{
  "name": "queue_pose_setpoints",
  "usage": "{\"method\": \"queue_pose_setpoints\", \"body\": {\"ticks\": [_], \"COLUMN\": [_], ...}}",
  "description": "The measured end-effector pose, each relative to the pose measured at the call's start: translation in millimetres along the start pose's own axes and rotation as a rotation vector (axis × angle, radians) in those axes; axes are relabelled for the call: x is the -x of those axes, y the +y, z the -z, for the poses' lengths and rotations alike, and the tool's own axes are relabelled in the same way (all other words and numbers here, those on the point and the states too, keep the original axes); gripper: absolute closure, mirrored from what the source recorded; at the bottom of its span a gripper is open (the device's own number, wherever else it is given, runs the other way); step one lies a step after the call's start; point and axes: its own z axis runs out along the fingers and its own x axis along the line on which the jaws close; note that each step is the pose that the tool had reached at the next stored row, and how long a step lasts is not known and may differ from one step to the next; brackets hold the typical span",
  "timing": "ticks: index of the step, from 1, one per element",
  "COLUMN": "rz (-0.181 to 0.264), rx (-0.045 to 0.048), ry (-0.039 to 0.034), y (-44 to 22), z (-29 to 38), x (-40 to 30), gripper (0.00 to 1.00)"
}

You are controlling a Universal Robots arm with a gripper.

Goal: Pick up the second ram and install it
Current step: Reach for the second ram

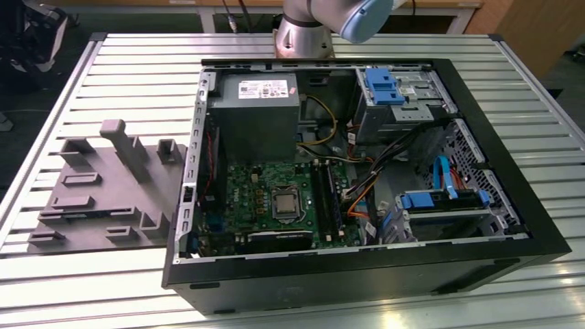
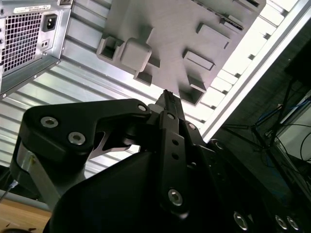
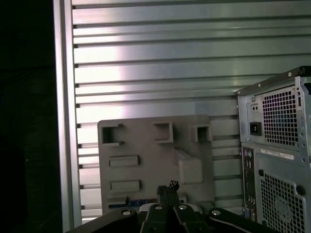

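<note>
The gripper (image 2: pixel 166 95), fingers (image 2: pixel 171 127) pressed together, is hovering above the grey fixture (image 2: pixel 180 24), risking a collision if lowered unopened

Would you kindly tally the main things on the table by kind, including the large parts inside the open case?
Grey tray: 1
Computer case: 1
Power supply: 1
Motherboard: 1
Processor: 1
Total: 5
</note>
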Motion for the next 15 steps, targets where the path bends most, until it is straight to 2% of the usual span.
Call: {"method": "queue_pose_setpoints", "body": {"ticks": [15], "rz": [0.0], "rx": [0.0], "ry": [0.0], "y": [-3.0], "z": [-0.1], "x": [-6.5], "gripper": [0.89]}}
